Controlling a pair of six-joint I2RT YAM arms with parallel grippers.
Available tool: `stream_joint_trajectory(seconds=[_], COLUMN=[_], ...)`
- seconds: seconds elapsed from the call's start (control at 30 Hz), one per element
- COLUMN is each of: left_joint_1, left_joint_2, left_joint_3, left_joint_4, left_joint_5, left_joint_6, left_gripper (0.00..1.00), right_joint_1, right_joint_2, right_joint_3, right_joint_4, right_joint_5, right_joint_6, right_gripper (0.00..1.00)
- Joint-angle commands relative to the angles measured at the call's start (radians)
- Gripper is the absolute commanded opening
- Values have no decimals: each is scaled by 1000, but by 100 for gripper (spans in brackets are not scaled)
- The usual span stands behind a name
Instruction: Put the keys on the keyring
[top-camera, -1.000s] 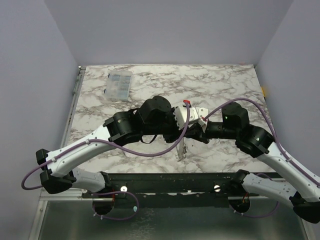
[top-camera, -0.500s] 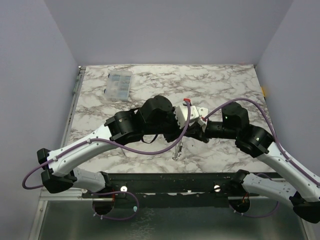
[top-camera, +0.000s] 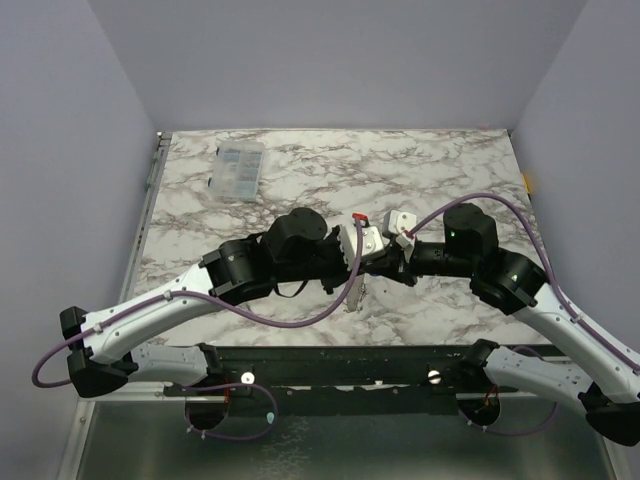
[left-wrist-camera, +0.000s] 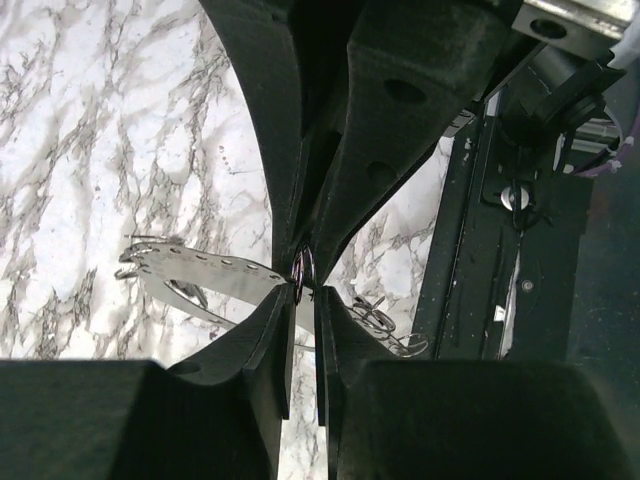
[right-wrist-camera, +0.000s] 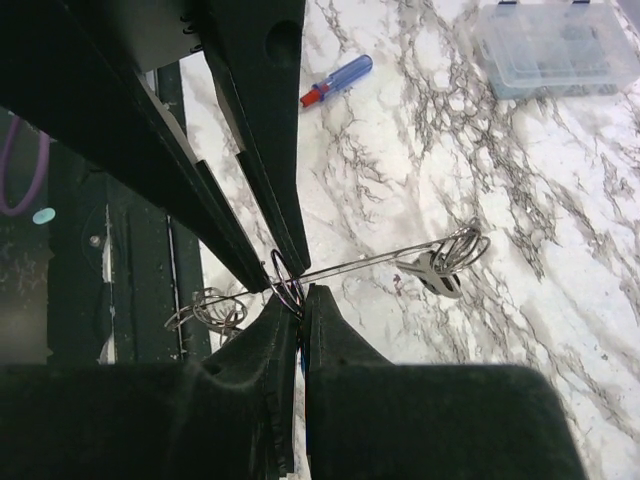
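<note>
Both grippers meet tip to tip above the table's middle. The keyring's small metal ring (right-wrist-camera: 283, 281) (left-wrist-camera: 303, 270) sits between all four fingertips. My right gripper (right-wrist-camera: 300, 297) (top-camera: 388, 262) is shut on it from one side. From the other side my left gripper (left-wrist-camera: 303, 291) (top-camera: 368, 260) has its jaws narrowed onto the same ring. The keyring's pale band (left-wrist-camera: 200, 268) runs off sideways, and it hangs below the grippers in the top view (top-camera: 355, 295). A small key (right-wrist-camera: 435, 272) dangles from wire loops (right-wrist-camera: 462, 245) at the band's far end. More wire loops (right-wrist-camera: 210, 305) (left-wrist-camera: 385, 325) hang at the other side.
A red and blue screwdriver (right-wrist-camera: 337, 80) (top-camera: 362, 217) lies on the marble table (top-camera: 450, 170) to the left of the grippers. A clear plastic box (top-camera: 240, 167) (right-wrist-camera: 560, 45) stands at the back left. The black frame rail (top-camera: 330, 362) runs along the near edge.
My left gripper's jaws have narrowed onto the ring, and the left arm has drawn back towards the left. The hanging band has swung slightly. The right arm stayed put.
</note>
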Motion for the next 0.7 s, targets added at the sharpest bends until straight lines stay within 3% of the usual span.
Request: stream_joint_trajectory(seconds=[0.0,0.13,0.3,0.43,0.67], left_joint_1=[-4,-4,-4,-4,-4], left_joint_2=[-43,-70,-85,-90,-80], left_joint_3=[-41,-38,-22,-26,-40], left_joint_4=[89,98,101,109,133], left_joint_5=[18,6,25,39,55], left_joint_6=[14,20,21,17,16], left_gripper=[19,38,47,47,39], right_joint_1=[8,8,8,8,8], right_joint_2=[-3,2,2,9,9], right_joint_3=[42,40,40,52,58], right_joint_4=[49,31,29,28,24], right_joint_5=[-52,-43,-39,-39,-47], right_joint_6=[21,21,25,29,26], right_gripper=[1,1,1,1,1])
